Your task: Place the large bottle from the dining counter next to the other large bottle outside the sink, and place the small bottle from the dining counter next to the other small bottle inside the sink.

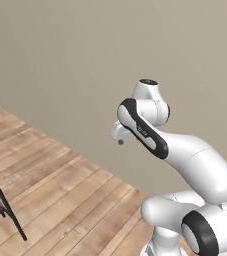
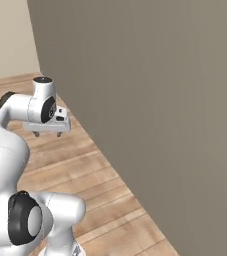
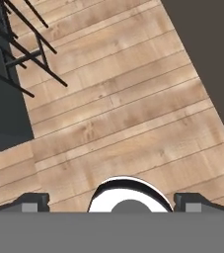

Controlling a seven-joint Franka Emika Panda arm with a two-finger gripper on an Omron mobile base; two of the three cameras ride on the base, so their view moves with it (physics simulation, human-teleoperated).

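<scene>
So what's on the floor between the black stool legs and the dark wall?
Only bare wooden floor lies between the stool legs and the wall, seen in the hand view.

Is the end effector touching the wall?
Apart. In the right base view, the end effector hangs over floor, with floorboards visible between it and the wall.

wooden plank floor [image 3: 128, 118], black stool legs [image 3: 27, 54]

White two-finger gripper [image 2: 47, 134] hangs open, empty, fingers pointing down over light wood plank floor [image 2: 100, 175]. Tall grey-beige flat wall [image 2: 160, 100] is near the gripper, to its right.
</scene>
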